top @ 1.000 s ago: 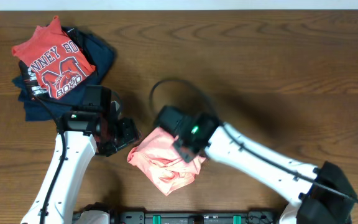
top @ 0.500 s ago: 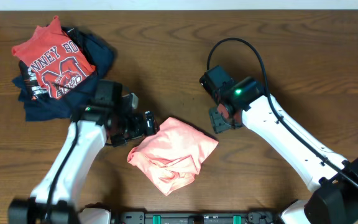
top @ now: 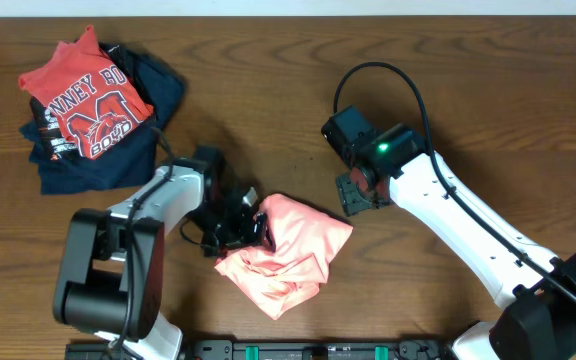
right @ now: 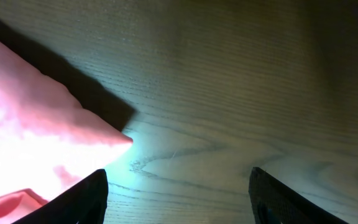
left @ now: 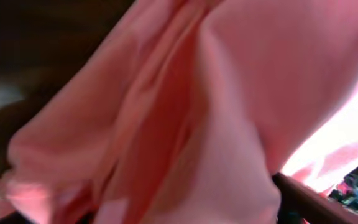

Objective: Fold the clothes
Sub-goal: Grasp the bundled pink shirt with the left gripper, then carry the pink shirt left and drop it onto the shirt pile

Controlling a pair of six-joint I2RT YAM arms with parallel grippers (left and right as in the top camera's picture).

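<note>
The salmon-pink T-shirt [top: 293, 250] lies crumpled in a bunched heap at the table's front centre, and no lettering shows. My left gripper [top: 246, 222] is pressed into the shirt's left edge. The left wrist view is filled with pink cloth [left: 185, 112], which hides the jaws. My right gripper [top: 354, 192] hovers over bare wood just beyond the shirt's right corner. In the right wrist view its fingers [right: 179, 199] stand wide apart and empty, with the shirt's corner [right: 36, 130] at the left.
A pile of dark navy garments [top: 138, 150] topped by a red shirt with a big "M" print [top: 86, 100] lies at the back left. A black cable [top: 388, 75] loops above the right arm. The wooden table [top: 488, 120] stretches out to the right.
My right arm pulled away from the shirt toward the back right, then held still. My left gripper moved right and forward into the shirt's left edge, bunching the cloth.
</note>
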